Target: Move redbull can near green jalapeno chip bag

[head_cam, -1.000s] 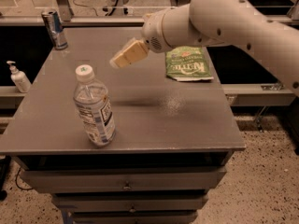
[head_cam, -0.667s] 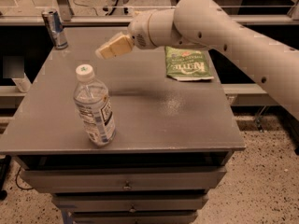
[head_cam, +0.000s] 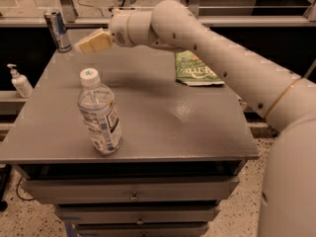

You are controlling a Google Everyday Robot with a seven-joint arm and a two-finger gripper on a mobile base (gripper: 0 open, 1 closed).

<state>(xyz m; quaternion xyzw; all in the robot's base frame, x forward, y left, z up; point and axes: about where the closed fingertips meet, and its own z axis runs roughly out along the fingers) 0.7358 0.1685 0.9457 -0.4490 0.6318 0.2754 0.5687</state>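
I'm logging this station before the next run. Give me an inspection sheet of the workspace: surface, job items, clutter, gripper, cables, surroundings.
Surface: grey table top, flat, with drawers below it.
Job's things: can upright at the far left corner; green chip bag lying flat on the far right side; the two are well apart.
Clutter: water bottle upright near the front left, cap on.
Gripper: gripper in the air over the far left of the table, just right of the can, not touching it.
Cables: dark cable on the floor at the lower left.
Surroundings: pump bottle on a ledge left of the table; speckled floor.
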